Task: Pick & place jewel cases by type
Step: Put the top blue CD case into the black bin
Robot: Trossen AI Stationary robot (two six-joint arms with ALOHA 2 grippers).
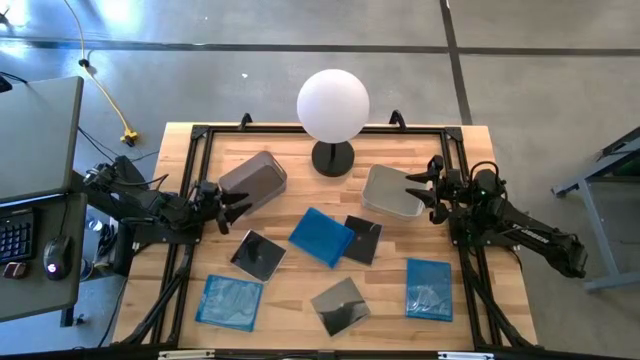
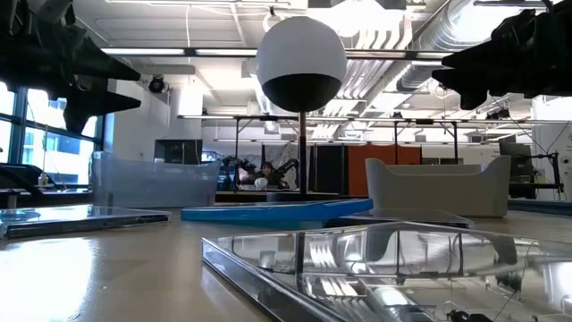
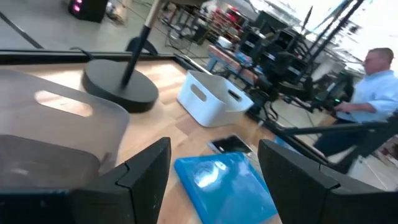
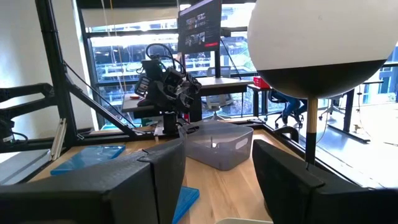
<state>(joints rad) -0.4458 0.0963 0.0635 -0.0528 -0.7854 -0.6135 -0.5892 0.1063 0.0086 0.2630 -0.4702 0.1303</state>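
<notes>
High view: wooden desk (image 1: 290, 300) with six jewel cases spread over its near half: blue case (image 1: 322, 237) mid-desk, its edge overlapping a dark case (image 1: 362, 240) just beside it, another dark case (image 1: 258, 254) to its left, a third dark case (image 1: 339, 305) nearer the front edge, blue case (image 1: 230, 301) at front left, blue case (image 1: 429, 289) at front right. Darker grey bin (image 1: 254, 180) sits back left, lighter grey bin (image 1: 392, 191) back right, white globe lamp (image 1: 333, 108) between them at the back edge. Left pincer (image 1: 232, 208) is beside the darker bin, fingers part open, holding nothing; right pincer (image 1: 421, 190) is at the lighter bin's edge, also part open and empty. Low view: a glossy dark case (image 2: 375, 264) fills the foreground, a blue one (image 2: 268, 213) lies flat behind it, lamp and both bins behind (arms only as dark shapes in the top corners). Left wrist view: left pincer (image 3: 211, 171) part open over the mid-desk blue case (image 3: 227, 183), lighter bin (image 3: 214, 98) and lamp base (image 3: 119, 89) beyond, a person in a blue shirt (image 3: 367, 102) past the desk. Right wrist view: right pincer (image 4: 217, 165) part open, darker bin (image 4: 221, 145) ahead, left arm (image 4: 165, 84) behind it, a blue case (image 4: 87, 157) flat on the desk.
</notes>
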